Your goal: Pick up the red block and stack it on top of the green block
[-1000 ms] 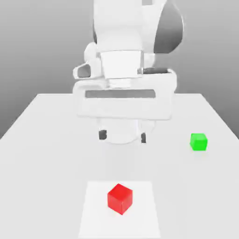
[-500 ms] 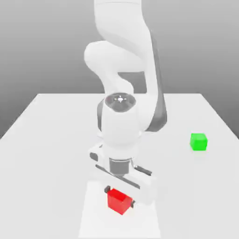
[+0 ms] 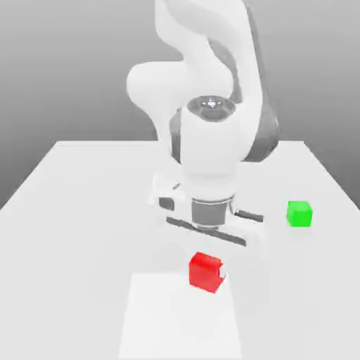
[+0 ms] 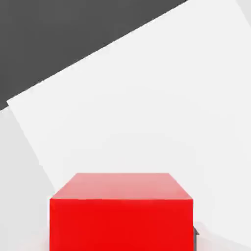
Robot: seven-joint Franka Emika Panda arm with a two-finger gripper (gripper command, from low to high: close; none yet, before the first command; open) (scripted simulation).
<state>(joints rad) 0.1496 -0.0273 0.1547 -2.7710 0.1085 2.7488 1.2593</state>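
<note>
— Where's the red block [image 3: 206, 271] right now?

— Off the tabletop [image 3: 77, 211]. It hangs under the arm's hand, above the far edge of that paler square patch [image 3: 179, 320] at the near side of the tabletop. The jaws of the gripper [image 3: 207, 271] are clenched on it, one on either flank, with the hand pointing straight down.

— What does it look like up close?

— A small cube, bright plain red, smooth faces, no marks at all. From the exterior view you see its front face and a sliver of its top, the top a touch lighter. In the hand view the red block [image 4: 121, 213] shows a broad flat front and a paler top face narrowing away, with sharp, clean edges. A dark bit of a finger peeks out at one lower corner.

— And the green block [image 3: 299, 213]?

— Sitting on the tabletop, well apart from the red one. Taking the red block as the middle of a clock in the exterior view, the green one lies at about two o'clock, out towards the exterior view's right edge. Same size, same plain smooth faces, only bright green. Nothing is touching it.

— So the two are apart?

— Yes, clear tabletop lies between them, and the arm's white body [image 3: 211, 148] rises behind, at about twelve o'clock from the red block.
</note>
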